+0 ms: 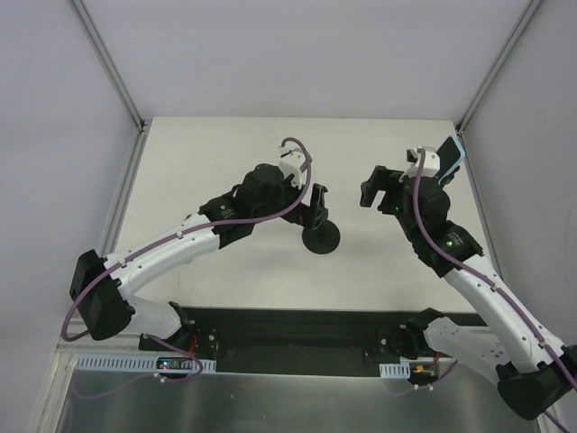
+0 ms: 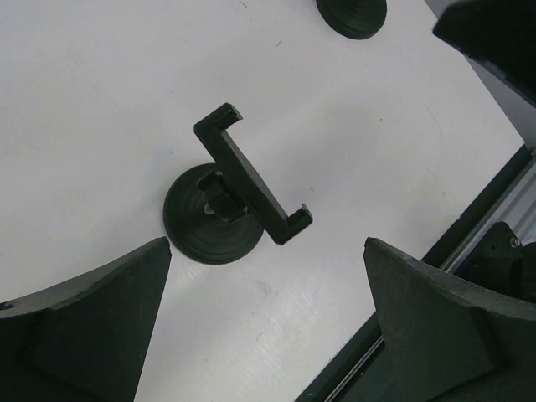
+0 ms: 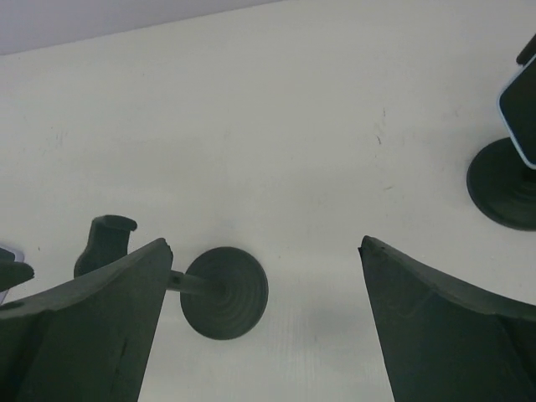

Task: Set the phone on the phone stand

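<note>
A black phone stand with a round base and an empty clamp cradle stands mid-table; its base also shows in the right wrist view. The phone, with a dark face and light edge, sits up on a second black stand at the far right, partly cut off in the right wrist view. My left gripper is open and empty, just above the empty stand. My right gripper is open and empty, between the two stands.
The second stand's base shows at the top of the left wrist view. A black strip runs along the table's near edge. White walls with metal posts close in the table at the back and sides.
</note>
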You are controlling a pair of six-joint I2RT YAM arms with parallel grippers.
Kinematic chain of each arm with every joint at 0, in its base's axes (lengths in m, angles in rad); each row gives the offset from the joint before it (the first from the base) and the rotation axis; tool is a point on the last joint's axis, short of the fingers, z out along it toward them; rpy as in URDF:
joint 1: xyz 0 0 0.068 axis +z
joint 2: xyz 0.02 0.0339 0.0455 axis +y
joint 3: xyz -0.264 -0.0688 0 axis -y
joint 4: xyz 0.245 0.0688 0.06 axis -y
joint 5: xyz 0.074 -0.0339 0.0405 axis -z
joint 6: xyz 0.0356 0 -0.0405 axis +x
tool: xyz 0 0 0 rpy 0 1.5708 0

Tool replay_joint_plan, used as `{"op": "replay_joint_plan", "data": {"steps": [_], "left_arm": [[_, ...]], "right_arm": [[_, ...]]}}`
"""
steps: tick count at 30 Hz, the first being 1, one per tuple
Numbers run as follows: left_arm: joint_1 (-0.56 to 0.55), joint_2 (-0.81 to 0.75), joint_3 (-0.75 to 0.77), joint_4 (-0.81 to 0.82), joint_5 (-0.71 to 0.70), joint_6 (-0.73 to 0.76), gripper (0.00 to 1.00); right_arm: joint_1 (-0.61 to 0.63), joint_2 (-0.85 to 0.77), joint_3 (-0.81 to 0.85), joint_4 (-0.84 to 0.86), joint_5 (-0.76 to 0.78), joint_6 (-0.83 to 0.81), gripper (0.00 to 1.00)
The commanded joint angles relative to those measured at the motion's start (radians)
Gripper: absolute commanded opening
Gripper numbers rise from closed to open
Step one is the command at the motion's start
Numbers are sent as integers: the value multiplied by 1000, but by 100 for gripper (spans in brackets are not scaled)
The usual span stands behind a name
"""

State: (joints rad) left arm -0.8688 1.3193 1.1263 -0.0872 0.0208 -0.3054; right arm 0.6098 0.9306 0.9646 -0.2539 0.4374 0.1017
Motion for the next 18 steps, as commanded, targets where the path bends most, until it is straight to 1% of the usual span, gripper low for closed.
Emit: {"op": "replay_joint_plan", "data": {"steps": [1,2,5,11,12,13,14,15,17,18], "left_arm": [[5,78,117,-55,-51,-104,98],[5,108,128,-66,-62,-112,98],[5,170,171,-88,-93,-132,94],[4,261,270,-161,-127,-80,76],[4,264,273,-163,-122,-64,70],[4,267,277,-172,-119,-57,68],[4,267,277,-177,-110,-51,67],[4,265,277,-180,-79,-25,64],[5,258,277,-201,-35,14,54],[5,256,277,-207,-22,55,52]], "right_arm": [[-105,-49,-44,-59,-253,32,96],[-135,-50,-47,-61,-303,29,96],[-166,-47,-49,-71,-357,10,96],[-194,-61,-75,-84,-425,-5,96],[-194,-62,-81,-84,-428,-7,96],[-196,-62,-89,-84,-428,-8,96],[-197,-62,-93,-84,-462,-11,96],[-200,-61,-96,-84,-466,-11,96],[-205,-53,-99,-84,-491,-19,96],[-209,-52,-98,-84,-502,-19,96]]}}
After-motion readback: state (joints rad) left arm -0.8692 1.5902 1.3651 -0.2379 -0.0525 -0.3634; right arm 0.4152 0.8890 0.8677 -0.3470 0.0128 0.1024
